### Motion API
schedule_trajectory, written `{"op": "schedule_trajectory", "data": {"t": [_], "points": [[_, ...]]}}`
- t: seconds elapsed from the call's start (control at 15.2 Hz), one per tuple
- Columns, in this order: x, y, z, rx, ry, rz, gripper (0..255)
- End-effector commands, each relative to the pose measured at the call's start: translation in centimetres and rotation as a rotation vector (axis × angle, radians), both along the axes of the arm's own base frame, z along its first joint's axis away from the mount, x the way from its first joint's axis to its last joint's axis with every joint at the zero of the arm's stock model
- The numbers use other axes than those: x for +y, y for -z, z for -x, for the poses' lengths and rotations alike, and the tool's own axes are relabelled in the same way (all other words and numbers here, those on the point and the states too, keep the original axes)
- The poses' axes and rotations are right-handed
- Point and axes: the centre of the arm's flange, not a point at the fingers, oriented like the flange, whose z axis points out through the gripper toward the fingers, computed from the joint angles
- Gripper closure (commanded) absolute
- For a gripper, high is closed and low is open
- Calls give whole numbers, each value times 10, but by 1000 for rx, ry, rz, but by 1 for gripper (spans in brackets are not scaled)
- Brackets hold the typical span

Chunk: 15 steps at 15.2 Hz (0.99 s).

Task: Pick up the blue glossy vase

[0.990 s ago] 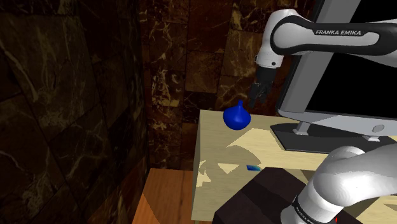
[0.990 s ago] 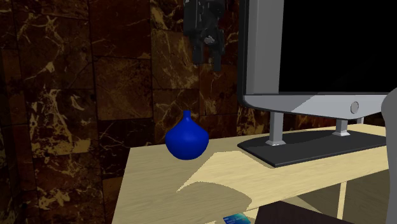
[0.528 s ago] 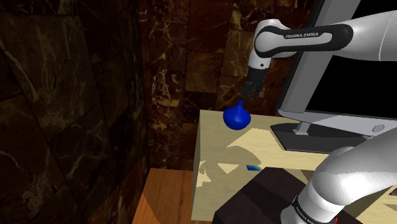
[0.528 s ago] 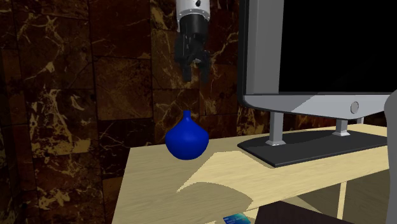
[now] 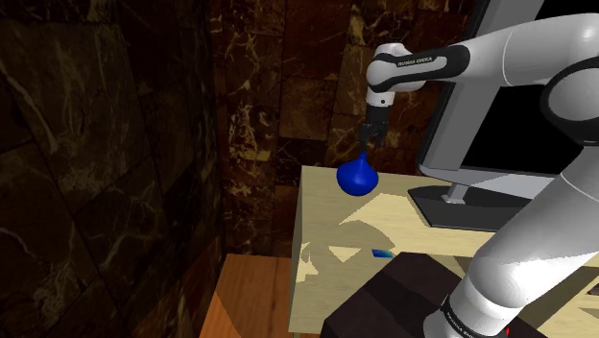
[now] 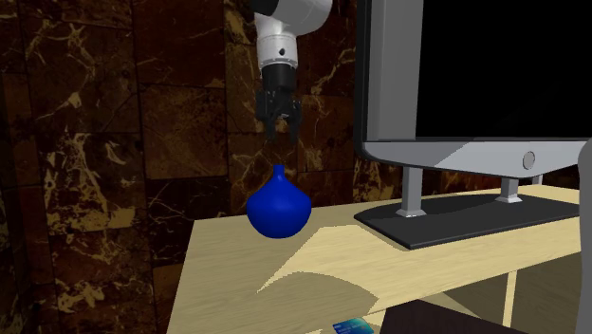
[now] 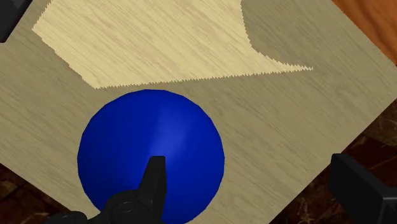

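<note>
Gripper [image 6: 281,136] (jaws apart) hangs just above blue vase [image 6: 277,211] near table [image 6: 398,275] corner.

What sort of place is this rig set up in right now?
Probably a desk corner in a house, perhaps a study. A pale wooden desk carries a big monitor on its stand and the vase, against a dark marbled wall.
</note>
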Motion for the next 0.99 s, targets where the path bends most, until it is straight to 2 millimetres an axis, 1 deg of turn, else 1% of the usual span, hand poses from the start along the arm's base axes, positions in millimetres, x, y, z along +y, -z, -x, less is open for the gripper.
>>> {"op": "schedule_trajectory", "data": {"t": [0.0, 0.46, 0.53, 0.92], "points": [[-17, 8, -18, 6, 4, 4, 0], [-78, 38, -81, 25, 20, 16, 0], [-80, 39, -83, 25, 20, 17, 0], [-80, 71, -83, 25, 20, 17, 0]]}}
